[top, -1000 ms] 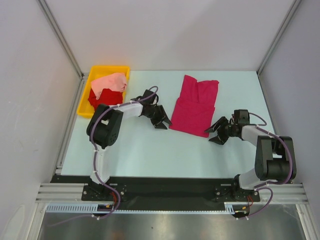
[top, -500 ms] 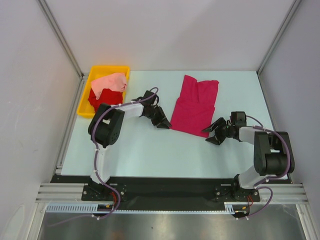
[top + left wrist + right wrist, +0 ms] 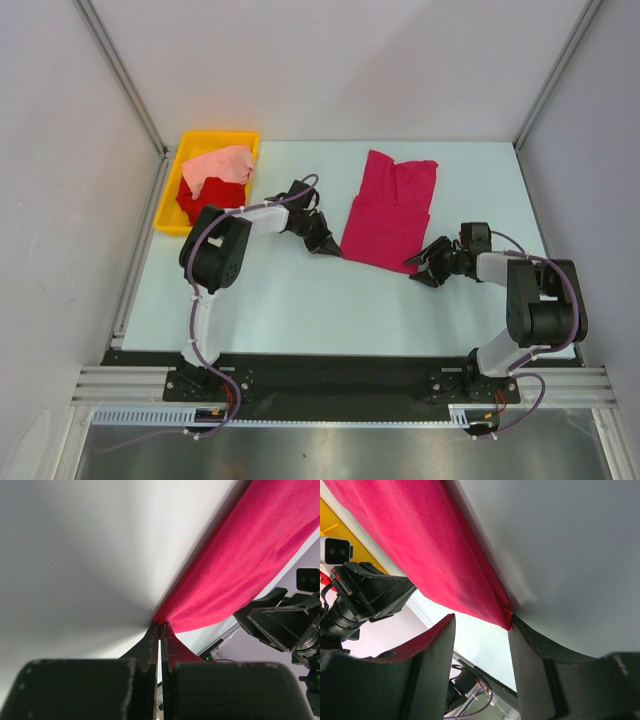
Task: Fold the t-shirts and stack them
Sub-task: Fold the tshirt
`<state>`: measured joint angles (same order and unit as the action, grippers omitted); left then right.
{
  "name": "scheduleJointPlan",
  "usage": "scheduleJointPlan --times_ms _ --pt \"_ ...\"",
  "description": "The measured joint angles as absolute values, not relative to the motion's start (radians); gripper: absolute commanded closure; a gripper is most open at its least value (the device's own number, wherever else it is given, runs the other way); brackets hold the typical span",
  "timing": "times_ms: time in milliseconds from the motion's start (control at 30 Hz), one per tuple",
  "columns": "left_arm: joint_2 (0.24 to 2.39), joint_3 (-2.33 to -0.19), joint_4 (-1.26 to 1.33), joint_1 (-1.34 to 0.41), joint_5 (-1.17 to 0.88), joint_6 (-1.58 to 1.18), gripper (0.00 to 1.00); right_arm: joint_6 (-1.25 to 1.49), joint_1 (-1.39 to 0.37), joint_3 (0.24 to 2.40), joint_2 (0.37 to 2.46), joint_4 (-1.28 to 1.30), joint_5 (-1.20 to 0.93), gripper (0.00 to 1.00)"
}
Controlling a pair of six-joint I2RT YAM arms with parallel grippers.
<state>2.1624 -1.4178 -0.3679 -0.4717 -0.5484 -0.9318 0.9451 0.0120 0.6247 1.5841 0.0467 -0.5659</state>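
Note:
A magenta-crimson t-shirt lies flat and partly folded in the middle of the table. My left gripper is shut on its near left corner; in the left wrist view the jaws pinch the tip of the magenta cloth. At the shirt's near right corner my right gripper stands open. In the right wrist view the cloth ends in a point that touches the right finger, with the gap below it bare. A pale salmon-pink t-shirt lies crumpled over a bright red t-shirt.
Both crumpled shirts sit in a yellow bin at the table's far left corner. Grey walls with metal rails close in the table on the left, back and right. Each wrist view shows the other arm beyond the shirt.
My left gripper has shut on the shirt's near left corner. The right gripper has slid left up to the near right corner and its jaws have narrowed a little.

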Motion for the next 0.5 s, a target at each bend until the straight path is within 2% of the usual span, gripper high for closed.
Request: scheduleJointPlan --times_ms 500 --pt "2.168 -1.431 -0.378 -0.473 -0.554 -0.886 0.99 0.95 0.019 0.615 1.573 0.049 -0.553 0.48"
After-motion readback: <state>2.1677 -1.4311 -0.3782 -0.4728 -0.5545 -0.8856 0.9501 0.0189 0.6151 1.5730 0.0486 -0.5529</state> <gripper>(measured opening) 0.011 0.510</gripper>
